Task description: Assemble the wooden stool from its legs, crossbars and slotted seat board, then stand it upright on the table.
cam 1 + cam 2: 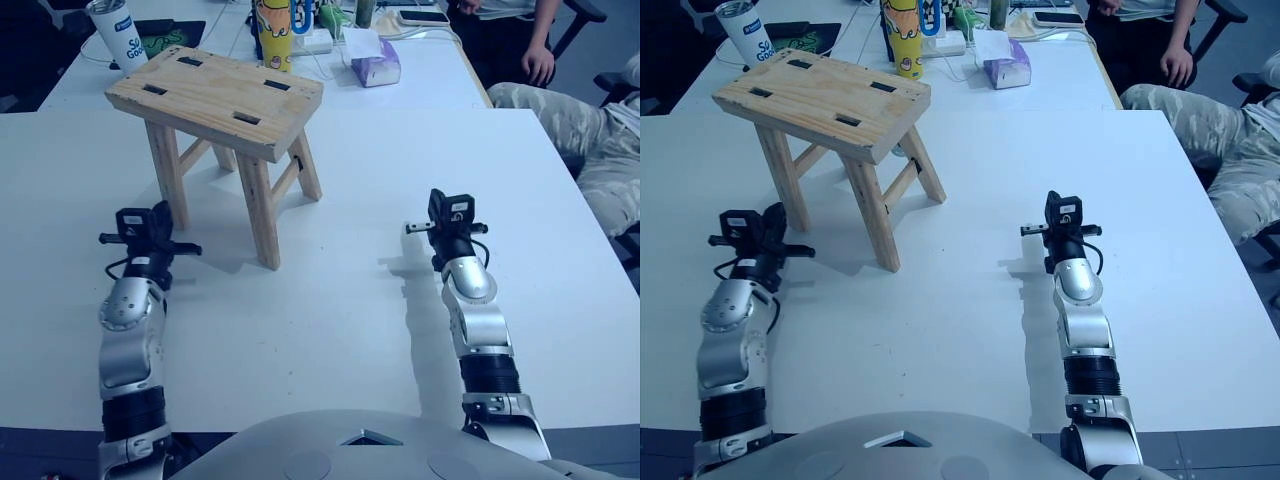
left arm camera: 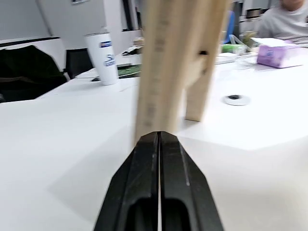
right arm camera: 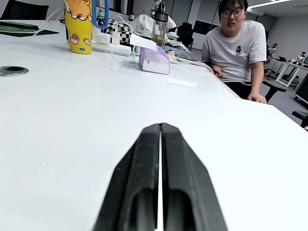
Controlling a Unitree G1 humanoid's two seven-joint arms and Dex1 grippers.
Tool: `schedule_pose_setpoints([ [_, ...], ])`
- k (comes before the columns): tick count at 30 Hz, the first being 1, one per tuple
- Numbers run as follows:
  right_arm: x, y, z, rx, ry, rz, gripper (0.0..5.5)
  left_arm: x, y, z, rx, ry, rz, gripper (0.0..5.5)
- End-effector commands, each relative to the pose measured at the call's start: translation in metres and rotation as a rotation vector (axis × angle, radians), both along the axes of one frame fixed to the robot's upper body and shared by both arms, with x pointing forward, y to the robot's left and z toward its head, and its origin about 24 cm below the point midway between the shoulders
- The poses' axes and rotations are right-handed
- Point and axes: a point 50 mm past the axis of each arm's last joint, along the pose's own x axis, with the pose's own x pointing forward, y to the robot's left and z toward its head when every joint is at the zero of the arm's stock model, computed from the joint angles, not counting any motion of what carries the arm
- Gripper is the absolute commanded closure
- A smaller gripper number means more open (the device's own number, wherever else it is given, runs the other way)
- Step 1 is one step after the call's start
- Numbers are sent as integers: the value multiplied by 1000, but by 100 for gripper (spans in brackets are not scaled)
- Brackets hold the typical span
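**Stool upright, left pincer at its near leg**

Stool [image 1: 225,125] stands on its legs on the worktop [image 1: 340,310], with the slotted seat board [image 1: 210,88] level on top, so by my read the build looks finished. The legs splay outward. The seat's long axis lies crosswise, slanting from the far left toward the near right.

Here's the relation that counts. The left pincer [image 2: 159,137] is low over the worktop with its fingers pressed together on nothing, and the stool's near leg [image 2: 163,82] rises directly ahead of its tips, very close. I can't say whether they touch.

The right pincer [image 3: 160,127] is also closed and empty. It sits well apart from the stool, which lies ahead of it and off to its left across bare worktop.

So the left arm is clearly the nearer one. If it pushed forward it would meet that leg low down and could skid or tip the stool, so backing away looks like the safer move.

Beyond the stool sit a white tumbler [image 1: 112,28] and a yellow cup [image 1: 275,35].
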Motion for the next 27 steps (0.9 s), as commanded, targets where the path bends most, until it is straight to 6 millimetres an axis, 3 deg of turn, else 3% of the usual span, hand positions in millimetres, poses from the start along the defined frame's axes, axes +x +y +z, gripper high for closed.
schedule_pose_setpoints([
  [1,5,6,-1,26,-15,2,549,4,-15,-2,-1,-25,-32,550],
  [6,9,12,-1,34,-28,18,549,15,-24,-6,-23,-40,-30,550],
  [14,16,15,3,40,-45,36,549,15,-44,-13,-48,-63,-52,550],
  [27,25,15,6,30,-45,68,549,18,-54,-16,-89,-89,-22,550],
])
